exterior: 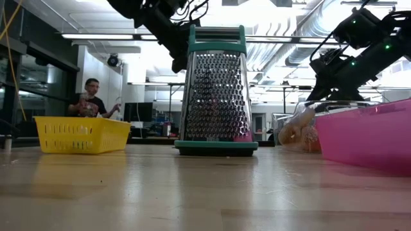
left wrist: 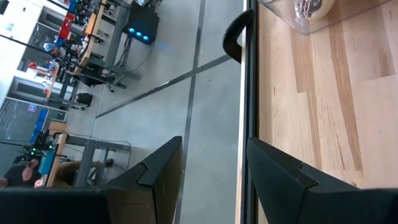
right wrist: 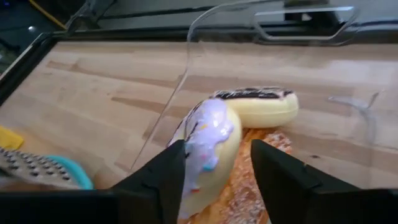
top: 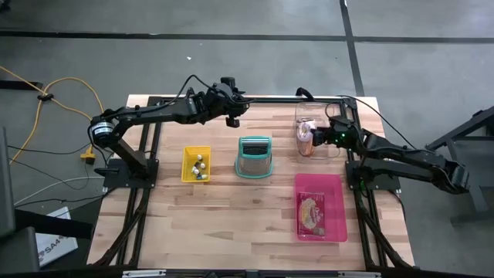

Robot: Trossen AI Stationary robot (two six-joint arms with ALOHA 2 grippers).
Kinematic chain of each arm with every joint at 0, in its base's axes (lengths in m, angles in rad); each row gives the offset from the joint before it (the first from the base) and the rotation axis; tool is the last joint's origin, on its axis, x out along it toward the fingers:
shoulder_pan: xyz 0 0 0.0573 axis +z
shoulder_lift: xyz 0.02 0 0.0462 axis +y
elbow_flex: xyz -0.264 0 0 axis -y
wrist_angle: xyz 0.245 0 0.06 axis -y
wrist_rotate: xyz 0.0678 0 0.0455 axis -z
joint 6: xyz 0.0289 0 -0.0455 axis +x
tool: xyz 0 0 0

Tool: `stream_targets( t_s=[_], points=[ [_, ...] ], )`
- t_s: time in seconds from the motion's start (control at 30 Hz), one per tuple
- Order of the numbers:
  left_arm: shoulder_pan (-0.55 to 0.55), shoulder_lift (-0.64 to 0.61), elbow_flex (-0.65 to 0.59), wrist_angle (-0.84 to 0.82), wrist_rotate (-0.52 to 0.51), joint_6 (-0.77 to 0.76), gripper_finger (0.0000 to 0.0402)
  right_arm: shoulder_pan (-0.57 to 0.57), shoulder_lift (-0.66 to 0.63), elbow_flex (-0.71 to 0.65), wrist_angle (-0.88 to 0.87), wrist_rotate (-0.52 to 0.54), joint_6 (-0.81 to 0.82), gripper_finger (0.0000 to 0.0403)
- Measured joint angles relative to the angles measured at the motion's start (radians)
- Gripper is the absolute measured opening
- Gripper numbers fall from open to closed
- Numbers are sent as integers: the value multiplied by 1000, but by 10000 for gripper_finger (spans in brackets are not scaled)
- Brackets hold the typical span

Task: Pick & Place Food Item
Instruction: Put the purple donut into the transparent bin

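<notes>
We are reaching right gripper (right wrist: pixel 214 165) into clear container (top: pixel 307 116) at table's 1 o'clock, fingers parted around purple-iced donut (right wrist: pixel 208 149), not yet clenched. Centering before squeezing advisable. Left gripper (left wrist: pixel 211 168) released, idling at 11 o'clock.

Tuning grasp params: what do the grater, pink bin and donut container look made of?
Grater: shiny perforated metal, likely steel, with matte teal plastic handle and base. Pink bin: opaque-looking plastic; the packet inside shows through the open top. Donut container: thin clear plastic, seemingly rigid, edges catching glare; the table shows through its wall.
</notes>
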Motion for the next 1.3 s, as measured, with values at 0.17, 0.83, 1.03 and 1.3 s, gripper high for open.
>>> stream_targets(
  t_s=[0.17, 0.83, 1.03, 1.3],
  points=[
    [0, 0, 0, 0, 0, 0, 173, 0, 0, 0, 1, 42, 0, 196],
    [0, 0, 0, 0, 0, 0, 173, 0, -79, 0, 187, -130, 31, 204],
    [0, 0, 0, 0, 0, -5, 173, 4, -2, 0, 181, -180, 63, 204],
    [0, 0, 0, 0, 0, -6, 173, 4, 62, 0, 74, -159, 83, 202]
  ],
)
